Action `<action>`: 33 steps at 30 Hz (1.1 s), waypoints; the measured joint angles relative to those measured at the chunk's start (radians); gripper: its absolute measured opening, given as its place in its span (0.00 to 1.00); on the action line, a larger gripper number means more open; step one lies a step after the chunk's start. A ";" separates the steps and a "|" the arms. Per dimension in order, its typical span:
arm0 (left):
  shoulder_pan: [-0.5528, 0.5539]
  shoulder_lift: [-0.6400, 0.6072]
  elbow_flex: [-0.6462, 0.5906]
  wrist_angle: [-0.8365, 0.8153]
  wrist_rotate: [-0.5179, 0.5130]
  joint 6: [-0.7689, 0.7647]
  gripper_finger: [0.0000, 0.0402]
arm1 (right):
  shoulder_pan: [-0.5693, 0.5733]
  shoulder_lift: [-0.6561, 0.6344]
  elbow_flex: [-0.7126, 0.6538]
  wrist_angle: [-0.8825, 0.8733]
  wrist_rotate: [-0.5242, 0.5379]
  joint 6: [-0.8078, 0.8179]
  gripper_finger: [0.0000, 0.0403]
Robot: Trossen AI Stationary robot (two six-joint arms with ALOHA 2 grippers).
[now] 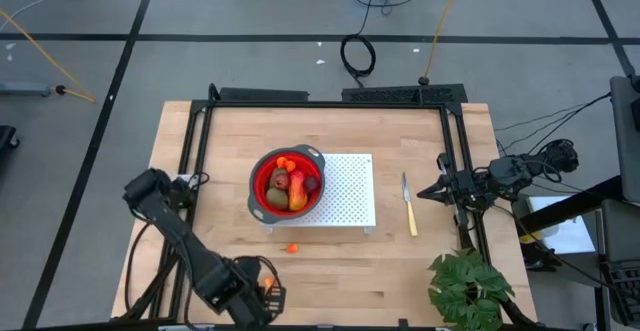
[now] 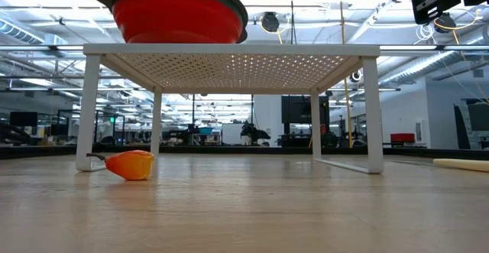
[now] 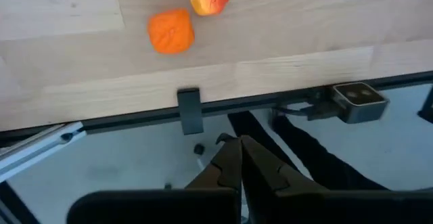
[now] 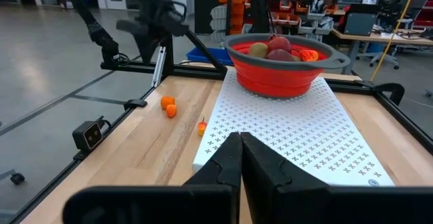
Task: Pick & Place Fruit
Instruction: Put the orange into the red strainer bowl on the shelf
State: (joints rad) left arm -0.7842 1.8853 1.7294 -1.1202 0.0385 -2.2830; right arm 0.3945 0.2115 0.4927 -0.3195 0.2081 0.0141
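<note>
Red bowl [image 1: 287,184] on the white perforated stand [image 1: 345,189] holds most fruit [image 1: 291,183]; 3 orange bits [image 1: 291,248] lie on the worktop [image 1: 330,261]. Left hand [image 3: 238,158] and right hand [image 4: 239,145] are closed, empty.

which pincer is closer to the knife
Right. The right pincer sits just beside the knife at the table's right side. The left pincer is far off, by the near edge at the left.
</note>
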 joint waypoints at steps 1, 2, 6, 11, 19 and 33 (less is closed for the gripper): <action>-0.006 0.010 0.000 0.000 -0.003 0.000 0.01 | 0.000 0.000 0.000 0.000 0.000 0.000 0.00; -0.010 0.021 0.000 0.002 -0.005 0.004 0.01 | 0.000 0.000 0.000 0.000 0.000 0.000 0.00; -0.017 0.052 0.000 0.005 -0.013 0.024 0.04 | 0.000 0.000 0.000 0.000 0.000 0.000 0.00; -0.017 0.076 0.000 0.007 -0.019 0.058 0.13 | 0.000 0.000 0.000 0.000 0.000 0.000 0.00; -0.014 0.107 -0.003 -0.003 -0.019 0.052 0.45 | 0.000 0.000 0.000 0.000 0.000 0.000 0.00; -0.001 0.113 -0.124 0.023 0.007 0.177 0.76 | 0.000 0.000 0.000 -0.001 0.000 0.000 0.00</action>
State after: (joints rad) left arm -0.7856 1.9984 1.6053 -1.0968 0.0456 -2.1063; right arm 0.3946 0.2115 0.4927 -0.3202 0.2081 0.0139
